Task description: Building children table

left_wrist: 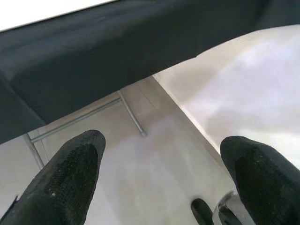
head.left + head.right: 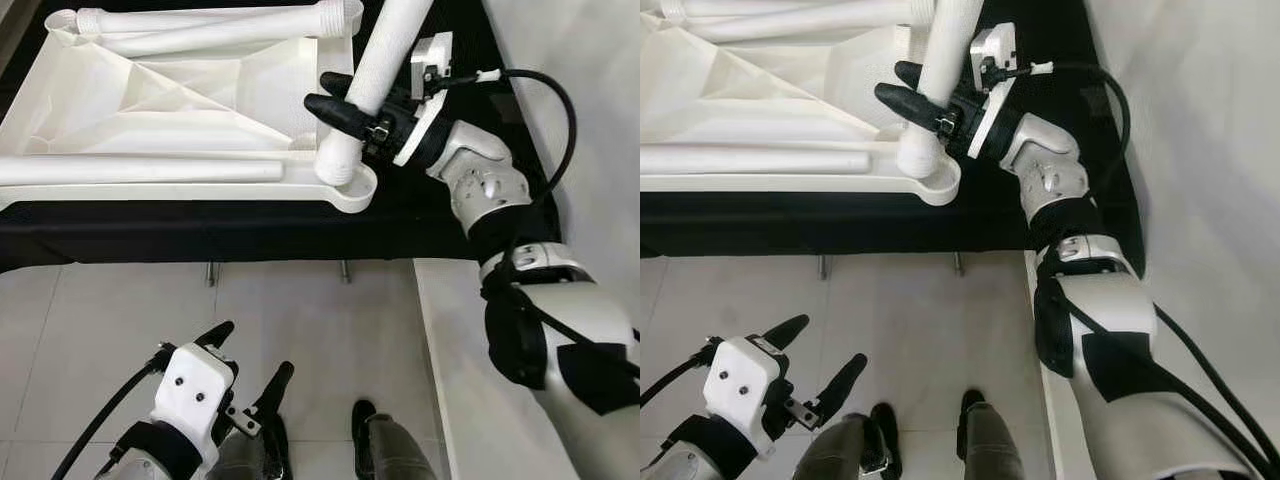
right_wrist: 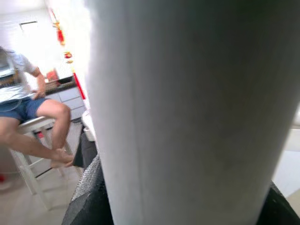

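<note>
On the black-covered bench [image 2: 200,235] lies the white plastic tabletop [image 2: 150,90], upside down, with three loose table legs [image 2: 140,170] resting inside it. At its near right corner a round leg socket [image 2: 352,190] sticks out, and a fourth table leg [image 2: 370,90] stands in it, tilted away from the robot toward the right rather than upright. The right gripper [image 2: 350,105] pinches this leg a little above the socket, one black finger on each side; in the right wrist view the leg's white shaft sits close against the lens, with a person seated on a stool in the background.

The left gripper [image 2: 245,370] hangs high over the pale tiled floor [image 2: 300,330], fingers spread with nothing between them, well apart from the bench.

The step in hand looks like seating the leg in its corner socket. To do it well, the leg's foot should stay inside the socket rim while the shaft is brought upright, so that its axis lines up with the socket before any push or twist is applied; forcing it while tilted could jam it or lever the light tabletop across the cloth. The joint looks threaded rather than push-fit. The idle left gripper could steady the tabletop edge.
</note>
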